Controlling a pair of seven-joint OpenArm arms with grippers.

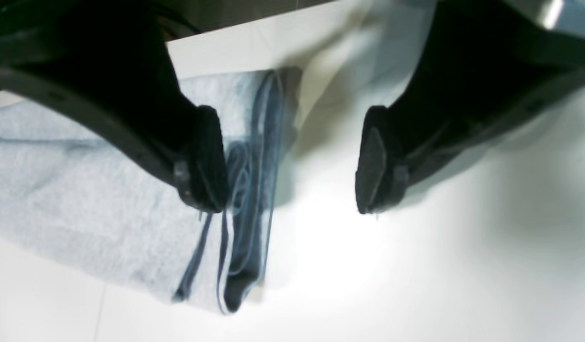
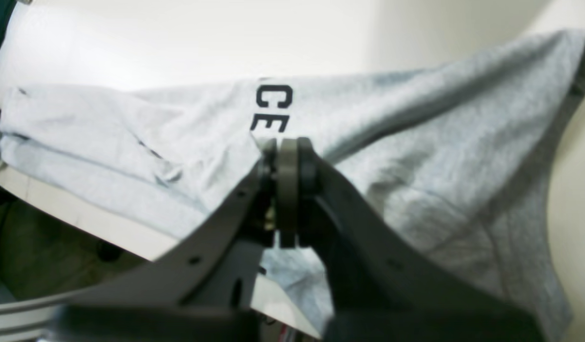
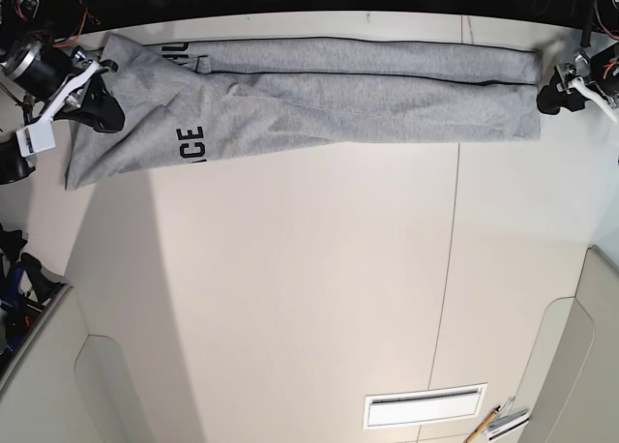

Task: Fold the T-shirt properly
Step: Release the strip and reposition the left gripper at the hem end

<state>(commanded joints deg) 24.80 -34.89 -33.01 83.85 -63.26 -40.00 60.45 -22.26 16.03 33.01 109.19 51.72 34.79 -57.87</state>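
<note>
Your T-shirt (image 3: 319, 90) lies stretched in a long folded band along the far edge of the white table (image 3: 309, 288), black letters showing near the end at the base view's left. Your right gripper (image 2: 287, 147) is closed on nothing above the grey cloth just below those letters; the fingertips show in front of the cloth, and only "CE" and part of another row read clearly. Your left gripper (image 1: 292, 161) stands wide over the shirt's other end, one finger (image 1: 204, 159) above the layered hem, the other (image 1: 375, 161) above bare table, nothing between them. That wrist view is blurred, so I can't tell whether the fingertip touches the fabric.
</note>
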